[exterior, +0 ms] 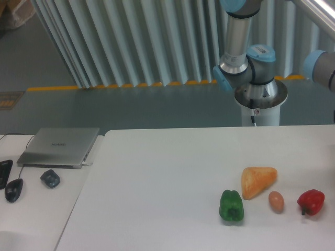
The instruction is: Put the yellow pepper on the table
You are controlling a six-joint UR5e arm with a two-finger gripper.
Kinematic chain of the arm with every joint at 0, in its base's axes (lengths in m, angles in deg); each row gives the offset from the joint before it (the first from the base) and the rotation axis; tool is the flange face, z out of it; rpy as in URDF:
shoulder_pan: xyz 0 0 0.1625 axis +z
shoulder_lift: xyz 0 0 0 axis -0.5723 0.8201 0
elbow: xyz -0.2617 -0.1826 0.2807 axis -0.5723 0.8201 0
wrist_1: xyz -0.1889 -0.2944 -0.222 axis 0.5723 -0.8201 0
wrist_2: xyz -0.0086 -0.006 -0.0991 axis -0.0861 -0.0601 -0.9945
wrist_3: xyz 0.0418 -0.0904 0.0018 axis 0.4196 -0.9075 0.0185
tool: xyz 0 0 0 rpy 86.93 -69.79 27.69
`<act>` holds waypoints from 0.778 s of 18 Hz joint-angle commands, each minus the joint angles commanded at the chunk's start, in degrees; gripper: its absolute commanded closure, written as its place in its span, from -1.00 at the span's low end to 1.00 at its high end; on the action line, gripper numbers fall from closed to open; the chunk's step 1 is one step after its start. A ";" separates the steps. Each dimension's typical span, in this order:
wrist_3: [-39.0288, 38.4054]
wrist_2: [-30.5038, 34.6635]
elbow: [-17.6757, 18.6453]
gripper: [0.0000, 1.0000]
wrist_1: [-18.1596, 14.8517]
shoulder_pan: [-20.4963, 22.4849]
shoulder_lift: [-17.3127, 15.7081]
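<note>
No yellow pepper is showing anywhere, so the placing is looking not yet done; the hand is sitting out of frame past three o'clock, so whether it is gripping anything cannot be told. The tabletop (157, 178) is offering wide bare room toward nine o'clock, while the green pepper (231, 205), orange lump (257, 181) and red pepper (311, 201) are crowding its right edge.

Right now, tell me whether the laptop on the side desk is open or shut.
Shut. The silver laptop lies flat on the side desk with its lid down; no screen or keyboard shows.
</note>
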 joint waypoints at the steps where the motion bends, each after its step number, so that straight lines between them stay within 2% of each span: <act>1: 2.20 2.18 -0.17 -1.00 0.00 0.27 0.09; 2: 4.66 6.03 -0.44 -1.00 0.09 0.62 0.09; 5: 5.83 6.60 0.17 -1.00 0.44 2.98 -0.35; 7: 8.71 6.42 1.58 -1.00 3.59 4.57 -0.44; 8: 11.60 6.51 1.50 -1.00 3.95 5.36 -0.35; 11: 17.76 6.33 1.67 -1.00 3.69 7.39 -0.18; 14: 19.19 4.85 3.16 -1.00 3.52 8.17 0.35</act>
